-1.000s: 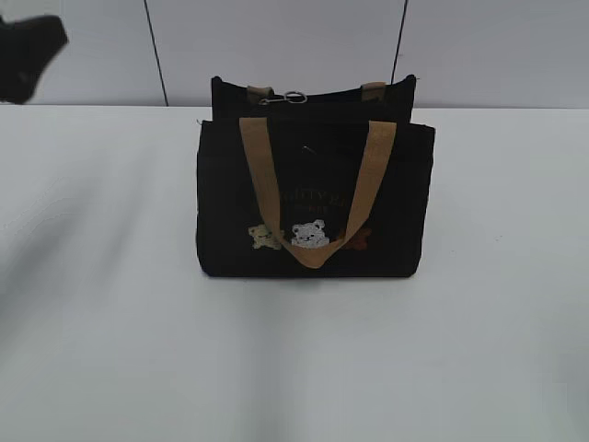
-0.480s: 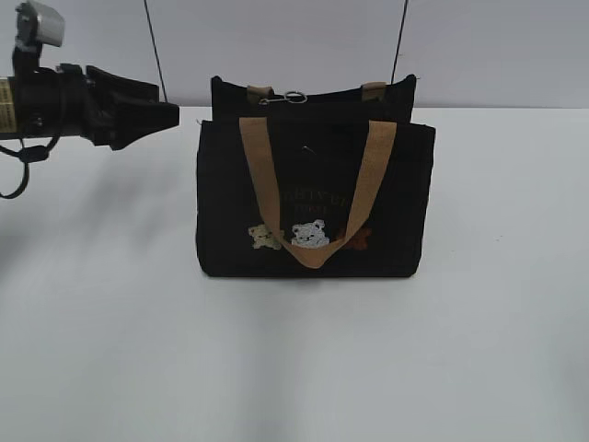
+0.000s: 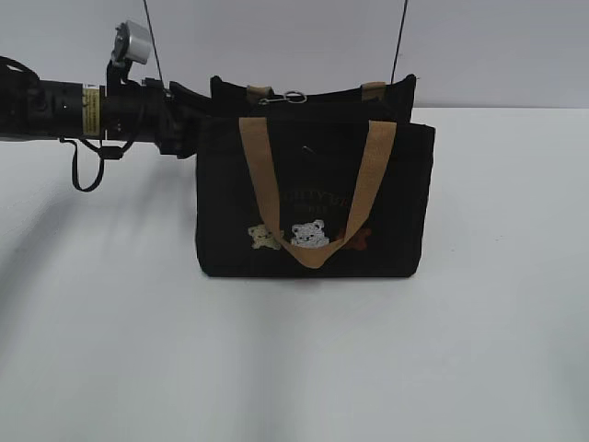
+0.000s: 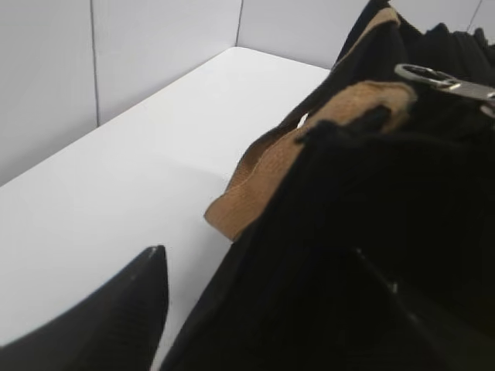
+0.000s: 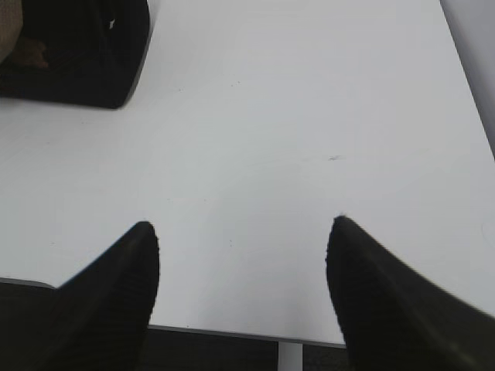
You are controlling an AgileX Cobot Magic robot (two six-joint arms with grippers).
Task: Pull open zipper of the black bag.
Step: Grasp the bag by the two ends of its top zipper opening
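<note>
One black bag (image 3: 313,198) stood on one white table (image 3: 294,359). Tan webbing handles: two, front handle (image 3: 317,189) looped over face, rear handle (image 4: 309,151) lying behind bag. Embroidered bears: three, cream bear (image 3: 264,237), white bear (image 3: 310,234), brown bear (image 3: 357,238). Silver ring pull (image 3: 294,97): one, at top edge. Robot arms in exterior view: one, left arm (image 3: 92,112).
</note>
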